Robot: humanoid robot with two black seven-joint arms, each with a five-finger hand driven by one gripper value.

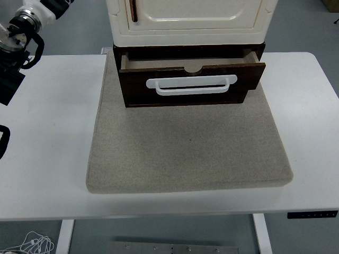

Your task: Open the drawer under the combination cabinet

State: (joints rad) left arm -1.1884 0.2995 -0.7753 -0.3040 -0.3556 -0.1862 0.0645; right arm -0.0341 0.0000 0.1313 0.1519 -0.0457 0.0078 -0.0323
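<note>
Left robot hand [13, 58] at left edge, grip unclear; drawer [188, 79] pulled out over mat [185, 148].

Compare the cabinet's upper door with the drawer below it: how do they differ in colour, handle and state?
The door is cream; the drawer is dark brown. The door carries a small dark upright handle near its left edge; the drawer has a wide white bar handle lying level across its front. The door looks shut flush; the drawer is pulled partly out over the grey mat. Both belong to one cabinet and face the camera.
</note>
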